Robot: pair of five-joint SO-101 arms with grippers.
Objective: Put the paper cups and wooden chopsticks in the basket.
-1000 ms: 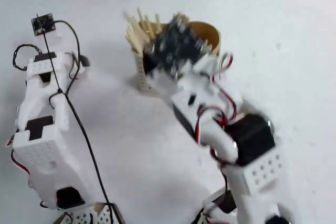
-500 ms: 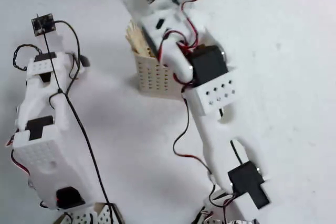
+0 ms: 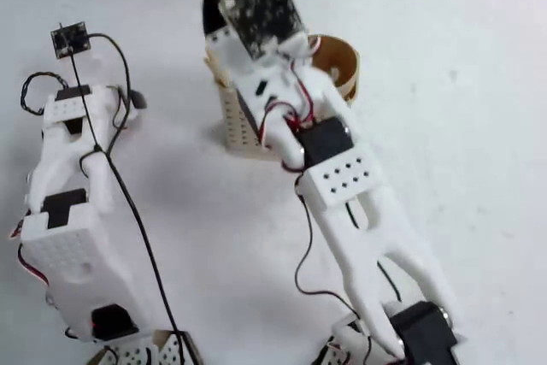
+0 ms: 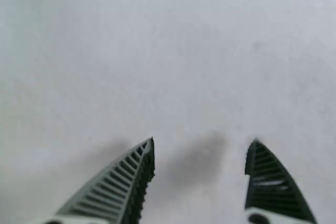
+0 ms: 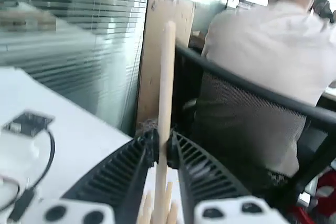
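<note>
Basket (image 3: 244, 126) stands on the white worktop (image 3: 479, 143), near its far edge in the high view. Several wooden chopsticks (image 3: 214, 70) stand upright in it, their tips above the rim. A brown paper cup (image 3: 338, 61) shows at the basket's far right side, partly covered by the right arm (image 3: 342, 185). Whether the cup sits inside the basket or just beside it cannot be determined. The right arm extends over the basket. The right tool (image 5: 163, 142) is above the basket, its fingers clamped on a single chopstick (image 5: 167, 87). This chopstick is held upright, its upper end well above the fingers. The left arm (image 3: 68, 185) is folded at the worktop's left side, well apart from the basket. The left tool (image 4: 199, 177) points down at bare worktop, its fingers apart with a clear gap between them.
</note>
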